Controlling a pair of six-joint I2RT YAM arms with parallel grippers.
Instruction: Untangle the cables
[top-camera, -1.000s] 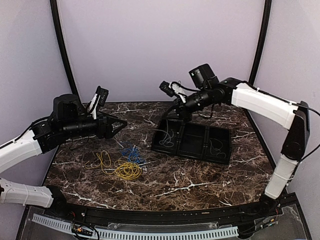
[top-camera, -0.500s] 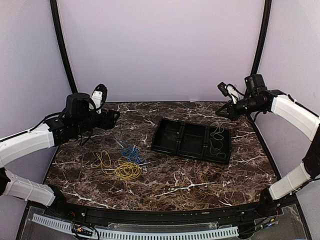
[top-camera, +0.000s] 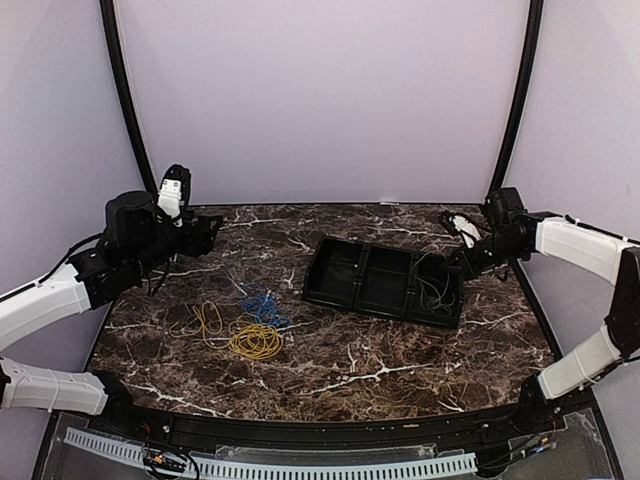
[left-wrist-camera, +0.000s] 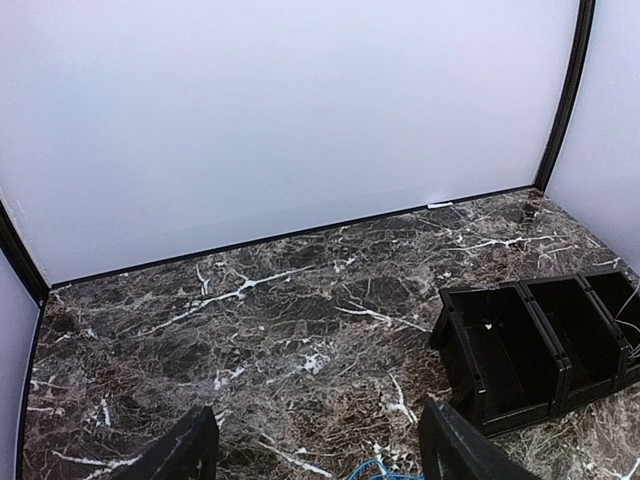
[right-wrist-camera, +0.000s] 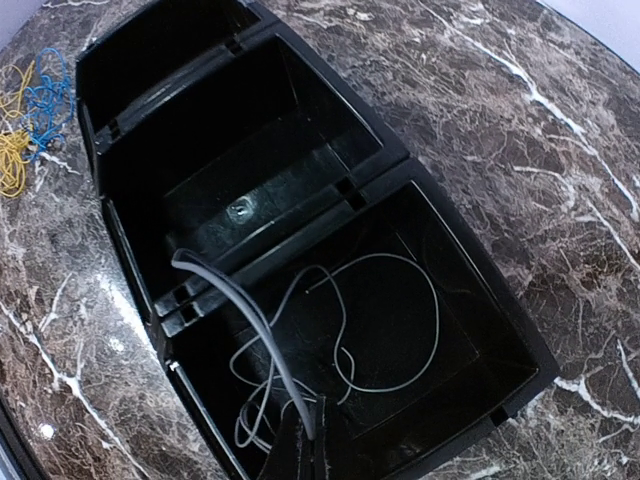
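Tabletop (top-camera: 400, 350) open around cable pile (top-camera: 250, 325) — black tray (top-camera: 315, 270) walls bar low passage right-centre.

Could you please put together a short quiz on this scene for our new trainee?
1. True or false: the yellow cable lies inside the black tray.
2. In the top view, which tray compartment holds the grey cable? A left, B middle, C right.
3. Fill in: the left gripper is ____ and holds nothing.
Key: 1 false; 2 C; 3 open.
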